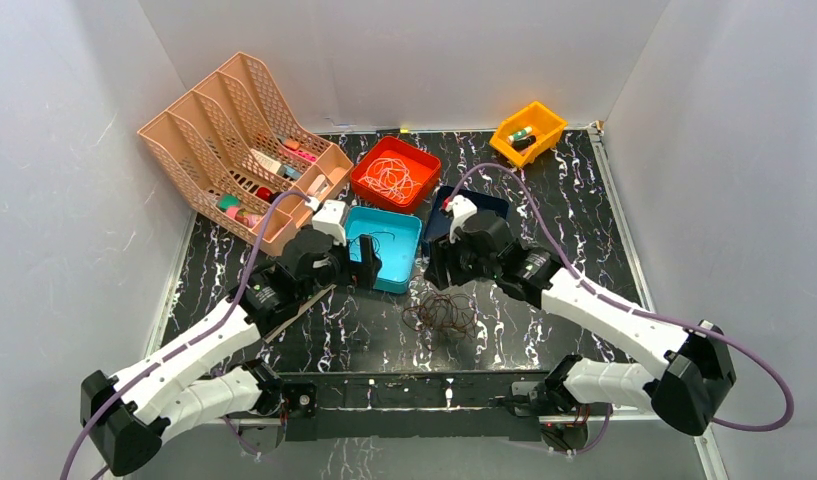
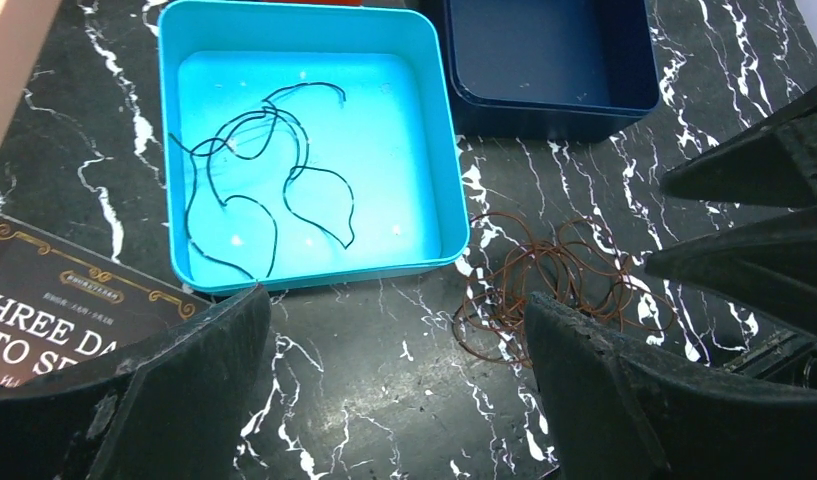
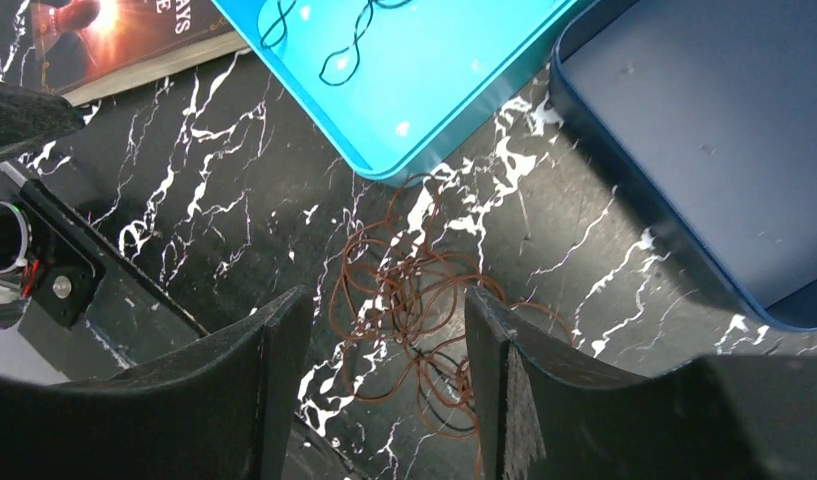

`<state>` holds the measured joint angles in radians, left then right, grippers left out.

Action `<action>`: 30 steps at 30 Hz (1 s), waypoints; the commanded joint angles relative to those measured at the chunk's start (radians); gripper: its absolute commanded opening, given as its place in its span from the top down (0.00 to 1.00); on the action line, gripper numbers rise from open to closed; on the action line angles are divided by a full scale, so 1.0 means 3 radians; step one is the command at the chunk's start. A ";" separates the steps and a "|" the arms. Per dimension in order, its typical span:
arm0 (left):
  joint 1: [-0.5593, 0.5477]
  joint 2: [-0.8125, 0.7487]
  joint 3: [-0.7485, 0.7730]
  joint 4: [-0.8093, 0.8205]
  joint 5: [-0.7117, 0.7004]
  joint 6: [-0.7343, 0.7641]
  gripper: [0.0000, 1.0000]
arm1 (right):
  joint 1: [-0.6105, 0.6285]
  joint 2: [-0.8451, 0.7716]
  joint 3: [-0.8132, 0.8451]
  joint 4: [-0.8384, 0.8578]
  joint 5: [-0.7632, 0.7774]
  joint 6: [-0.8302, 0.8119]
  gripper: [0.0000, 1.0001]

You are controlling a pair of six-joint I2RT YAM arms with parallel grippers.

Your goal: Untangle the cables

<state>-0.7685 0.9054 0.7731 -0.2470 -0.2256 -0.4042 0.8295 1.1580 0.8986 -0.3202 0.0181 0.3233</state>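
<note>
A reddish-brown cable tangle (image 1: 441, 314) lies on the marble table in front of the trays; it also shows in the left wrist view (image 2: 544, 285) and the right wrist view (image 3: 409, 290), with a thin black strand mixed in. A black cable (image 2: 269, 170) lies loose in the cyan tray (image 1: 409, 232). A white cable (image 1: 389, 178) coils in the red tray (image 1: 428, 166). My left gripper (image 2: 399, 330) is open and empty, left of the brown tangle. My right gripper (image 3: 389, 320) is open, above the tangle, not touching it.
An empty dark blue tray (image 1: 500, 206) stands right of the cyan one. A pink file rack (image 1: 234, 130) with small items is at the back left, an orange bin (image 1: 527, 130) at the back right. A book (image 2: 54, 300) lies left of the cyan tray.
</note>
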 commanded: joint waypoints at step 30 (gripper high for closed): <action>0.0010 -0.0326 -0.0174 0.0100 0.0084 -0.0018 0.04 | -0.0315 0.1537 0.0315 0.0863 -0.0515 0.0292 0.80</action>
<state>-0.7685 0.8375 0.7372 -0.2031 -0.1875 -0.4049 0.7395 1.6390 0.9421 -0.1005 -0.1108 0.4164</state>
